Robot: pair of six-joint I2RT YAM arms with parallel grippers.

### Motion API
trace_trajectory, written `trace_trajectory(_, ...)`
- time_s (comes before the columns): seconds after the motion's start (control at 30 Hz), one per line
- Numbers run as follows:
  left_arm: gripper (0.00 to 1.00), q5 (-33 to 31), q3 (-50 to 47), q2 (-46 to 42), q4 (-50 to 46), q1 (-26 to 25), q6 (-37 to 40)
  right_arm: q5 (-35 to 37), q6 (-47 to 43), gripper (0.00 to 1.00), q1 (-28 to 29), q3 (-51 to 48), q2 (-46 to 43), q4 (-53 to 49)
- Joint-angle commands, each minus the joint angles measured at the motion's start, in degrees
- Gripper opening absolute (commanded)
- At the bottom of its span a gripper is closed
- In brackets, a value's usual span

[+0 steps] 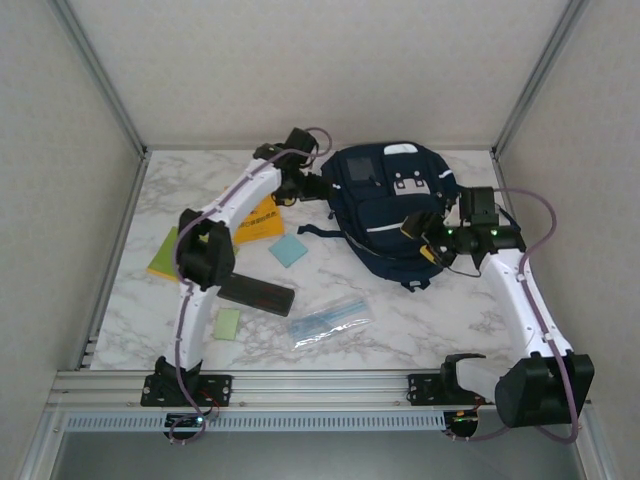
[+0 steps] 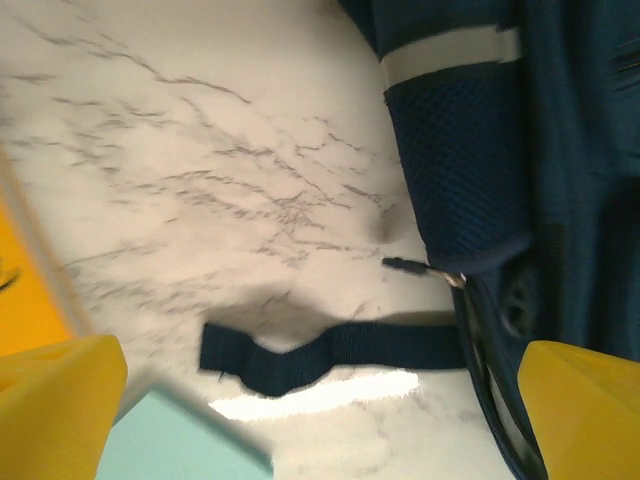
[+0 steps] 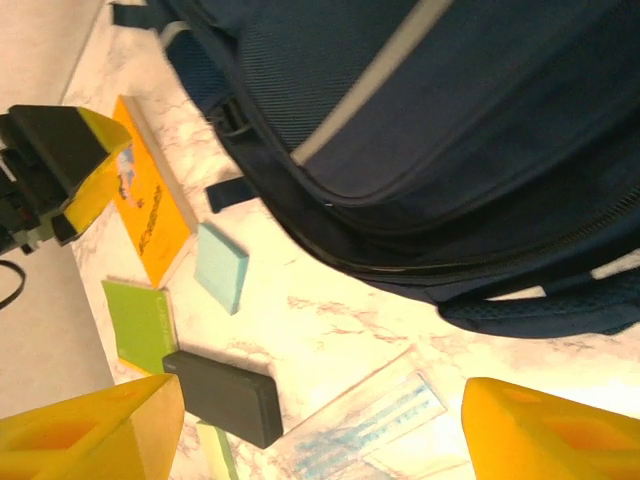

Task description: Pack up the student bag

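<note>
The student bag, dark navy with thin pale stripes, lies flat at the back centre of the marble table. My left gripper hovers at its left edge, open, with nothing between its yellow fingers; under it a loose dark strap trails from the bag. At the bag's near right corner my right gripper is open too, over bare table. The right wrist view has the bag across the top, above the gripper.
Left of the bag lie an orange book, a green book and a light blue pad. Nearer the front are a black case, a pale green pad and a clear pouch of pens.
</note>
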Motion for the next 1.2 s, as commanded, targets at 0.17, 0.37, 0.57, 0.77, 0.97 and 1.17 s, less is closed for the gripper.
trace_trajectory(0.17, 1.00, -3.85, -22.42, -19.09, 10.74, 5.58, -0.82, 1.16, -6.12, 0.75, 10.28, 11.18, 12.71, 2.22)
trace_trajectory(0.37, 1.00, -2.51, -36.09, -28.32, 15.27, 12.75, -1.69, 2.79, -8.46, 0.75, 19.28, 22.30, 28.21, 9.27)
trace_trajectory(0.57, 1.00, 1.17, -45.11, -31.69, 21.57, 20.01, -2.85, 6.78, -10.68, 0.73, 26.80, 34.74, 44.31, 14.05)
trace_trajectory(0.77, 0.99, 3.49, -47.03, -27.20, 29.51, 24.52, -4.15, 9.71, -10.15, 0.66, 30.94, 46.00, 58.47, 17.92)
trace_trajectory(0.97, 0.87, 6.10, -42.98, -18.28, 31.71, 25.35, -5.42, 11.77, -9.82, 0.54, 32.97, 56.09, 70.08, 17.68)
trace_trajectory(1.17, 0.71, 8.97, -42.19, -13.20, 32.20, 24.32, -6.43, 12.22, -9.17, 0.50, 34.22, 63.31, 76.68, 16.09)
